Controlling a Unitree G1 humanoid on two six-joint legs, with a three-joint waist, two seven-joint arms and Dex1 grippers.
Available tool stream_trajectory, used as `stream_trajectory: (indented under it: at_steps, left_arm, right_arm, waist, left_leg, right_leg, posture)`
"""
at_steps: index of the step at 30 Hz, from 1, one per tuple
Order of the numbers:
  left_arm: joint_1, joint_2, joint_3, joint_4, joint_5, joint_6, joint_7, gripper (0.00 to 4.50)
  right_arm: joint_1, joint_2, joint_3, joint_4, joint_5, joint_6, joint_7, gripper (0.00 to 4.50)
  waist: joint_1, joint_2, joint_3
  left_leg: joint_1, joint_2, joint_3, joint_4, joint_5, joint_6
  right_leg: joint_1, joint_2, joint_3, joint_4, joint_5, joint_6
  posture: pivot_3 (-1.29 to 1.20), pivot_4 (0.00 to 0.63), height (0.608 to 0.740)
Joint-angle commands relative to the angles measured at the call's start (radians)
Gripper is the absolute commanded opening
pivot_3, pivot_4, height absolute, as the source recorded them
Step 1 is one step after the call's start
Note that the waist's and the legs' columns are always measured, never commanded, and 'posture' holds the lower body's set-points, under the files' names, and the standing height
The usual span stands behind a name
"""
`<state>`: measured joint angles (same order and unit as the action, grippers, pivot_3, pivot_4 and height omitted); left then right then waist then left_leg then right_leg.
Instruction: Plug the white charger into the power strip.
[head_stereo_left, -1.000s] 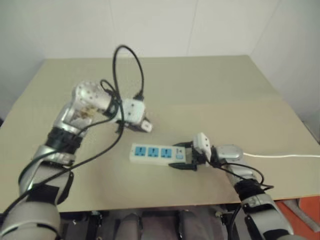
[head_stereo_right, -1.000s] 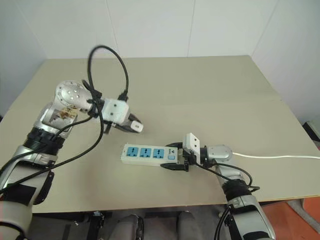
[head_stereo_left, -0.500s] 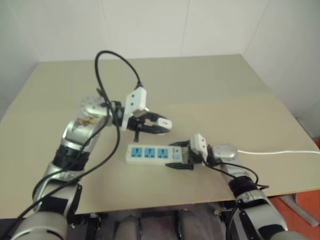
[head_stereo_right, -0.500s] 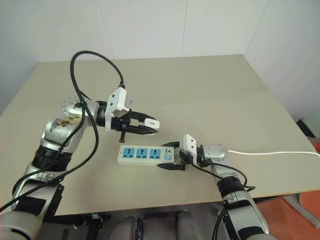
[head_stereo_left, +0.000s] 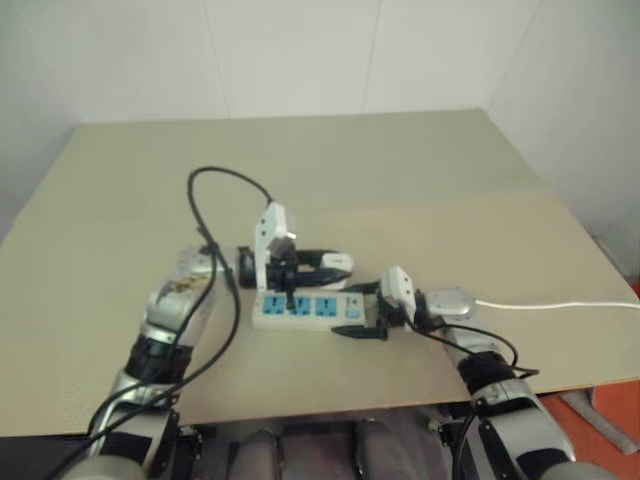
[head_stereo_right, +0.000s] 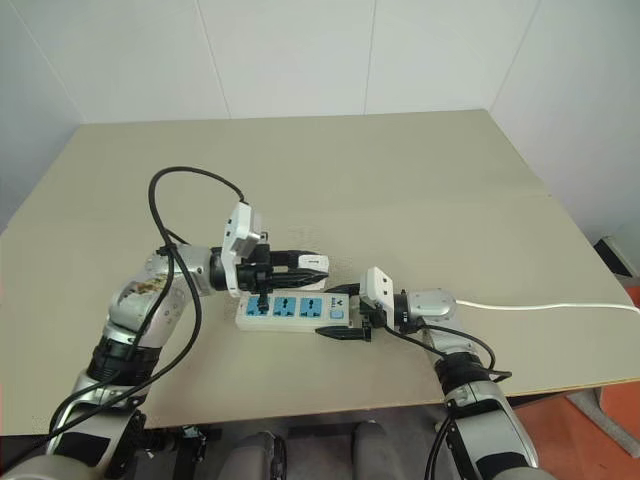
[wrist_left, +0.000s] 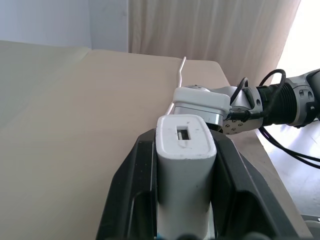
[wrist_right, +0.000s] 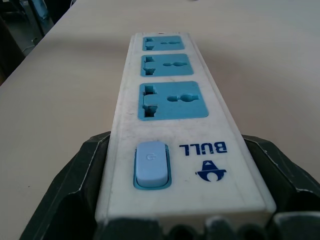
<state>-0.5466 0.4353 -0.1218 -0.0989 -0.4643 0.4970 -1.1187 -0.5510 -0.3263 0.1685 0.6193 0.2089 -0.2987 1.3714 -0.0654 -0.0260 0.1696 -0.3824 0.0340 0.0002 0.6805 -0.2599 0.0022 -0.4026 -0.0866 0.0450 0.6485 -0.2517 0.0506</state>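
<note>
Left tool clamped on the white charger, a smooth rounded block, just above the power strip. Right tool grips the strip's switch end; long white bar, three blue sockets, flat on the matte beige worktop.

In front of me lies a plain beige tabletop, its matte surface broken by one faint seam running across the right part. Behind it stand pale white walls, made of panels with thin vertical joints, meeting in a corner on the right. Past the tabletop's right front corner I see a patch of orange-red floor. Off to the side hangs a long cream curtain in soft vertical folds, bright where daylight comes through.
</note>
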Motion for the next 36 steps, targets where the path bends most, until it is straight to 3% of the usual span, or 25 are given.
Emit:
stream_trajectory:
  at_steps: [1,10,25,36]
  left_arm:
    - [0.015,0.006,0.021,-0.002,-0.034,-0.035,-0.037,1.01]
    - [0.067,0.02,-0.022,0.178,0.031,-0.292,-0.237,1.01]
    - [0.038,-0.085,-0.036,0.288,0.062,-0.364,-0.203,1.01]
    - [-0.004,-0.083,-0.048,0.389,0.09,-0.407,-0.258,1.01]
  right_arm:
    - [0.004,0.003,0.02,0.018,-0.016,0.016,0.01,3.44]
    - [-0.004,0.0,0.017,0.018,-0.016,0.025,0.005,3.44]
    - [0.0,-0.01,0.01,-0.003,-0.015,0.044,-0.009,3.44]
    - [-0.001,0.007,0.011,-0.013,-0.013,0.047,-0.033,3.44]
  waist:
    - [0.001,0.0,0.0]
    - [0.002,0.0,0.0]
    - [0.003,0.0,-0.001]
    - [0.001,0.0,-0.001]
  left_leg:
    - [0.0,0.0,0.0,0.0,0.0,0.0]
    - [0.001,0.0,0.0,-0.001,0.0,0.0]
    - [0.001,0.0,0.0,-0.001,0.0,0.0]
    - [0.002,0.0,0.0,-0.001,0.0,0.0]
  right_leg:
    - [0.0,0.0,0.0,0.0,0.0,0.0]
    - [0.001,0.0,0.0,-0.001,0.0,0.0]
    - [0.001,0.0,0.0,-0.001,0.0,0.0]
    - [0.001,0.0,0.0,-0.001,0.0,0.0]
  posture:
    - [0.0,0.15,0.74]
    - [0.0,0.15,0.74]
    - [0.0,0.15,0.74]
    - [0.0,0.15,0.74]
